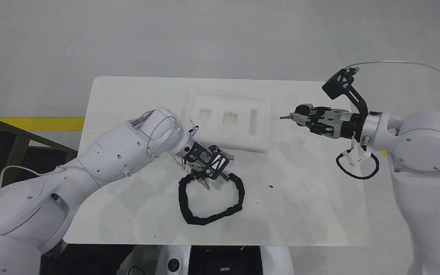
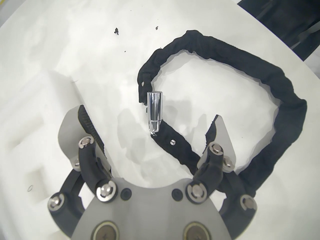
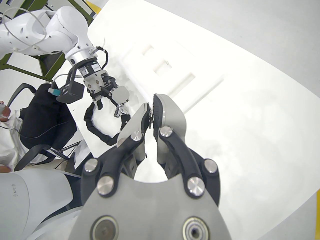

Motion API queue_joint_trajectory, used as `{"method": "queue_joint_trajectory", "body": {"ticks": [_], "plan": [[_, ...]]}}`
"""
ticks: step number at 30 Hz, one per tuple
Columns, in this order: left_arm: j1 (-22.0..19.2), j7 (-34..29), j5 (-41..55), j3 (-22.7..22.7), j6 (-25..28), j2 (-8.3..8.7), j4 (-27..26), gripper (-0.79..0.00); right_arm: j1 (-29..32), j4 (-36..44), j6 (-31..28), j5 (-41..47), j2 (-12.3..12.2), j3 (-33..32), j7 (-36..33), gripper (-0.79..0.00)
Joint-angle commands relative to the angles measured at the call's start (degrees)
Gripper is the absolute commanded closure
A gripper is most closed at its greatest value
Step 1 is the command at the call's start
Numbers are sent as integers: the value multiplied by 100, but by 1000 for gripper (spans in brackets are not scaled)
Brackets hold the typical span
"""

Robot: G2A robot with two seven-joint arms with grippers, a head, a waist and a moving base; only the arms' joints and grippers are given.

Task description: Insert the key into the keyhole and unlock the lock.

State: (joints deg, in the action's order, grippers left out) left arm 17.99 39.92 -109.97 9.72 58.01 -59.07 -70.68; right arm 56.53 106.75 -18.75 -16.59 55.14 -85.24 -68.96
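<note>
Left gripper [image 2: 150, 117]: it is mine and spread wide. It has hold of nothing, and both pads are clear of the metal between them.
Left gripper's place: near-middle of the table [image 1: 309, 213], just on the near side of the foam tray [image 1: 262, 143], at the far edge of the chain loop.
Lock cylinder [image 2: 155, 108]: a short chrome barrel lying between my open left fingers [image 2: 85, 123], with a gap to each.
Chain lock [image 1: 213, 206]: a chain in a black fabric sleeve, lying flat on the table as a rough ring in the near-middle. One sleeved end joins one end of the cylinder. The other sleeved end lies against the cylinder's side.
Right gripper [image 3: 151, 108]: it is mine, with the jaws pinched almost together and only a sliver between the pads.
Key [image 1: 284, 117]: held in that pinch, with its thin metal tip sticking out to the left, towards the tray's right edge.
Right gripper's place: up off the surface over the right part of the table, level with the tray and well apart from the lock.
Foam tray: a white block with three rectangular recesses, on the far-middle of the table.
Specks [image 2: 115, 30]: a few small dark crumbs on the white top, to the right of the chain.
</note>
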Motion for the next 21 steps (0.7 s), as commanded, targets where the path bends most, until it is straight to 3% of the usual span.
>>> {"method": "queue_joint_trajectory", "body": {"ticks": [1, 16, 21], "plan": [[39, -128, 56, 2, -1, -17, 35, -785, 0, 0, 0, 0, 0, 0, 0, 0], [135, -901, 676, 2, -1, -49, 68, -782, 0, 0, 0, 0, 0, 0, 0, 0], [179, -1014, 836, 2, -1, -59, 128, -625, 0, 0, 0, 0, 0, 0, 0, 0]]}}
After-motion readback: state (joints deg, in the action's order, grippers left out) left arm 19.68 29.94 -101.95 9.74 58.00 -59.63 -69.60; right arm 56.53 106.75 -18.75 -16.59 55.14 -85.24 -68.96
